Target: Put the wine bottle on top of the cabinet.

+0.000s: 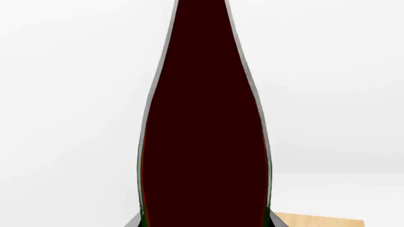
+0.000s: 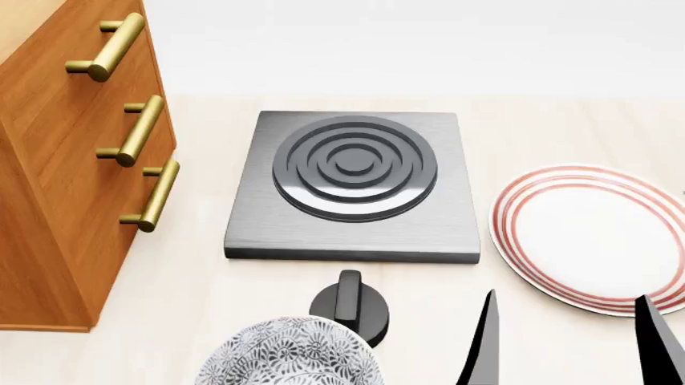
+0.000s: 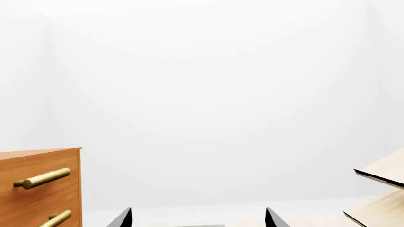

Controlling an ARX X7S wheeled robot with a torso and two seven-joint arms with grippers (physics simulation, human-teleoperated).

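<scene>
Left wrist view: we see only the wine bottle, no label; the left claw's grip we cannot tell. Head view shows the cabinet and the spread right claw.

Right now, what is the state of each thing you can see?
wine bottle: upright, filling the left wrist view, held by left gripper
right gripper: open, empty
cabinet: drawers closed
stove: nothing on it
plate: empty

Open air lies above the cabinet; its top seems unobstructed.
</scene>
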